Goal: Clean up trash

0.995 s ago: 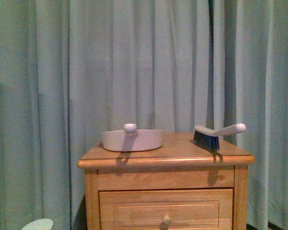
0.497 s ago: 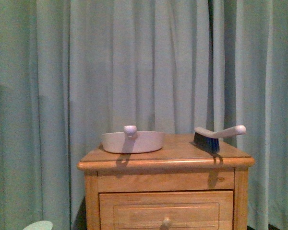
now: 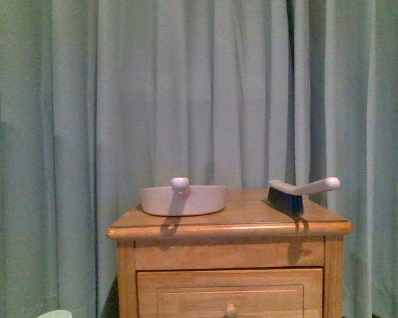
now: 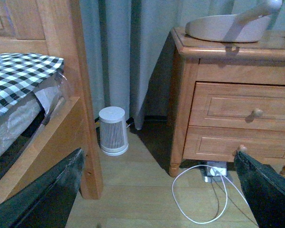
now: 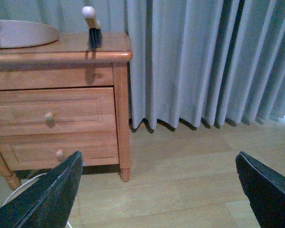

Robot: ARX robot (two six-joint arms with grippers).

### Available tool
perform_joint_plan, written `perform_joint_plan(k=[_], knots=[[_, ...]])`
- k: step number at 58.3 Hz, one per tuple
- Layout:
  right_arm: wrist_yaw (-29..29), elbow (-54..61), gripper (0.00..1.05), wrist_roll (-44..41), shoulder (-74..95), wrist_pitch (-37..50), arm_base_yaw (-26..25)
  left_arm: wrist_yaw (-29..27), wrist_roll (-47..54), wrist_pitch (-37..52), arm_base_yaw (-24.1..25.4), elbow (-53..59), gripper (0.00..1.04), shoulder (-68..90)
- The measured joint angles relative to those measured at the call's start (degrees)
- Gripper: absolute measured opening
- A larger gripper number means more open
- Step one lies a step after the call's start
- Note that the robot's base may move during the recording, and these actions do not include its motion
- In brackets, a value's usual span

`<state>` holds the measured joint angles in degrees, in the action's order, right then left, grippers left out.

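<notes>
Here, the left tool (image 4: 159,154) hangs low over the floor (image 4: 142,190), its fingers (image 4: 47,199) wide apart. This view shows the bed (image 4: 19,76) with its checked cover, a white ribbed canister (image 4: 113,130) and a white cable (image 4: 199,190). The front view shows neither arm; the dustpan (image 3: 184,200) sits left and the brush (image 3: 295,191) right on the worktop (image 3: 252,213), apart. The right tool (image 5: 157,154) is likewise low and spread, near the curtain (image 5: 204,61). The trash cannot be found in any view.
</notes>
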<state>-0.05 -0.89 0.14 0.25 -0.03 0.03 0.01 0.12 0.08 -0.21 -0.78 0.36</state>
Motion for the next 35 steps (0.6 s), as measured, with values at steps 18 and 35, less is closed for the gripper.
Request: perform_joint_plan(k=[18,35], knots=[[0.00,0.00,0.97,0.00,0.00,0.00,0.02,0.00,0.00,0.00,0.00,0.00,0.97,-0.02],[0.00,0.00,0.97,0.00,0.00,0.00,0.00,0.00,0.02,0.00,0.00,0.00,0.97,-0.02]])
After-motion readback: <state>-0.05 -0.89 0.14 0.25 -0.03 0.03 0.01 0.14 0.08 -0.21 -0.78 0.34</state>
